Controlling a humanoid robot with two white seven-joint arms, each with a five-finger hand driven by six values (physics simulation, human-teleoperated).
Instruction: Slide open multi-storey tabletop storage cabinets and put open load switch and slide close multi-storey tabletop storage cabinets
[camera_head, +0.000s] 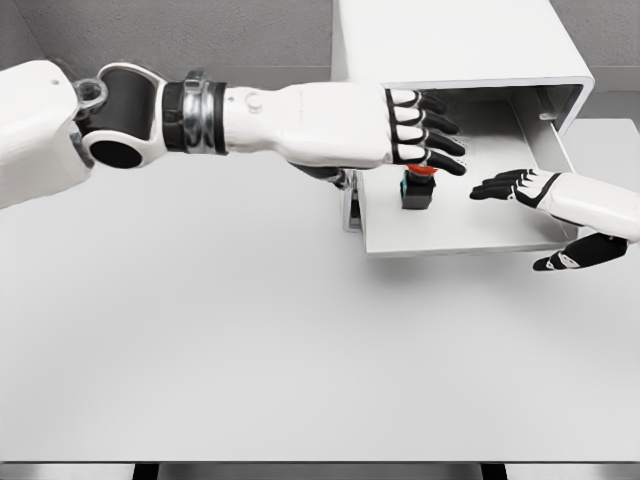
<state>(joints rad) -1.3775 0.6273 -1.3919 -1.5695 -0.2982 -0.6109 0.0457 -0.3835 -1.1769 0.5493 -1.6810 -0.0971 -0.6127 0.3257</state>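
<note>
A white tabletop storage cabinet (455, 40) stands at the back right, with one drawer (470, 230) slid out toward me. Inside the drawer sits the load switch (418, 188), a small dark block with a red top. My left hand (425, 130) reaches across from the left and hovers just above the switch, fingers extended and holding nothing. The right hand (520, 188) lies over the drawer's right part, fingers spread, pointing left toward the switch, its thumb hanging over the front edge.
The white table (250, 340) spreads in front of the cabinet, its front edge near the bottom of the view. A grey wall stands behind the cabinet.
</note>
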